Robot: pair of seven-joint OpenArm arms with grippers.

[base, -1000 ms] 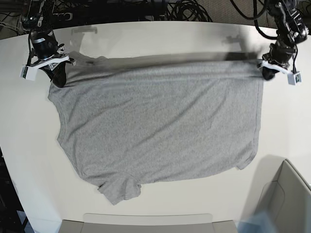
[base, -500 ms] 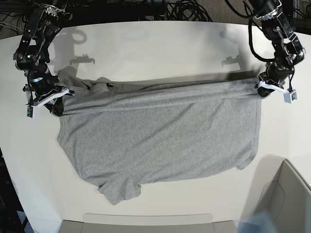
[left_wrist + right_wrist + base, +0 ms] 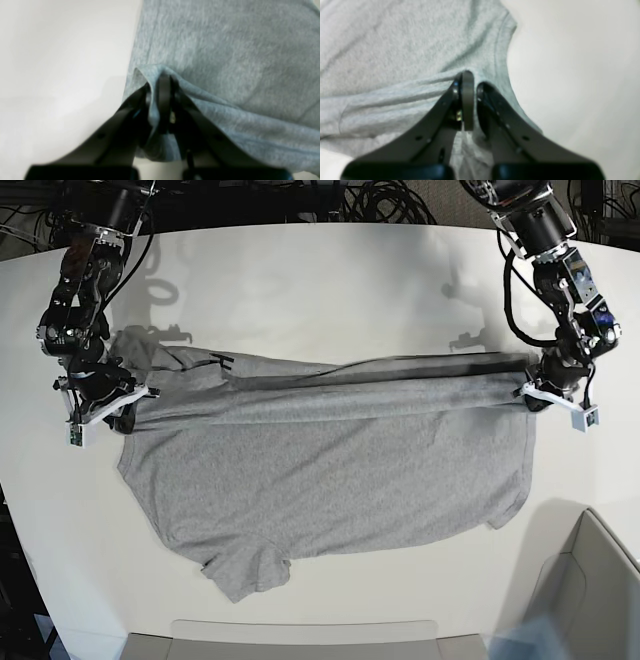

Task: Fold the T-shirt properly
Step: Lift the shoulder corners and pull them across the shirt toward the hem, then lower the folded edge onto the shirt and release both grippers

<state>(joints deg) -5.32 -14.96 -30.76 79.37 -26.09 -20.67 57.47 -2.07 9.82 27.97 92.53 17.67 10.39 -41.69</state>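
Note:
The heather-grey T-shirt lies spread on the white table, plain side up, its far edge lifted and folding toward the front. A bit of black print shows on the turned-over part near the left. My left gripper is at the right of the base view, shut on the shirt's far right corner; the left wrist view shows the cloth pinched in its jaws. My right gripper is at the left, shut on the shirt's far left corner, seen in the right wrist view over the cloth.
A grey bin's corner stands at the front right. A pale tray edge runs along the table's front. Cables lie behind the table's far edge. One sleeve juts out at the front left.
Both grippers have carried the shirt's far edge toward the front, from near the back of the table to over the shirt's upper part. The fold has grown; black print now shows.

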